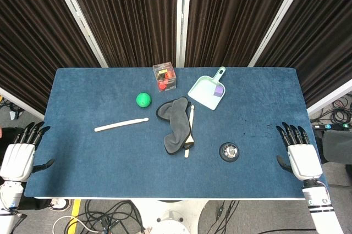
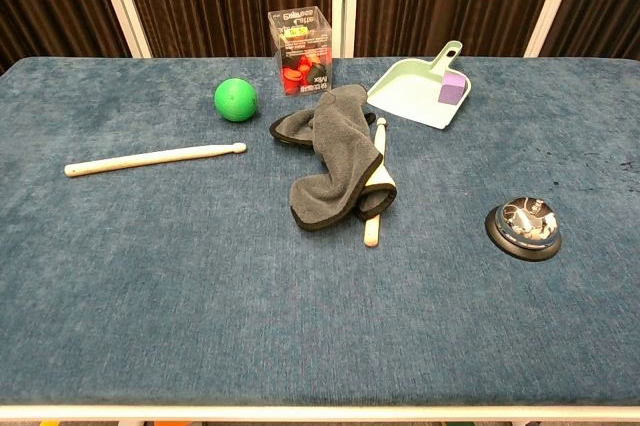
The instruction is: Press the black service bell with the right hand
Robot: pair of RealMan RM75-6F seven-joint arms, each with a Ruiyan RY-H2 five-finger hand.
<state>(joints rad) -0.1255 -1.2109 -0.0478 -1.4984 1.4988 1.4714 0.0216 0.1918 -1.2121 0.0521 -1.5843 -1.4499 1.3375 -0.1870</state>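
The black service bell (image 1: 229,151) (image 2: 524,226) with a shiny metal dome sits on the blue table near the front right. My right hand (image 1: 297,151) rests at the table's right edge, to the right of the bell and apart from it, fingers spread and holding nothing. At the table's left front corner my left hand (image 1: 22,151) lies with fingers spread, also holding nothing. The chest view shows neither hand.
A grey cloth (image 1: 177,124) lies mid-table over one wooden drumstick (image 1: 190,132); another drumstick (image 1: 121,124) lies to the left. A green ball (image 1: 143,99), a clear box (image 1: 165,76) with red pieces and a mint dustpan (image 1: 208,90) holding a purple block stand farther back.
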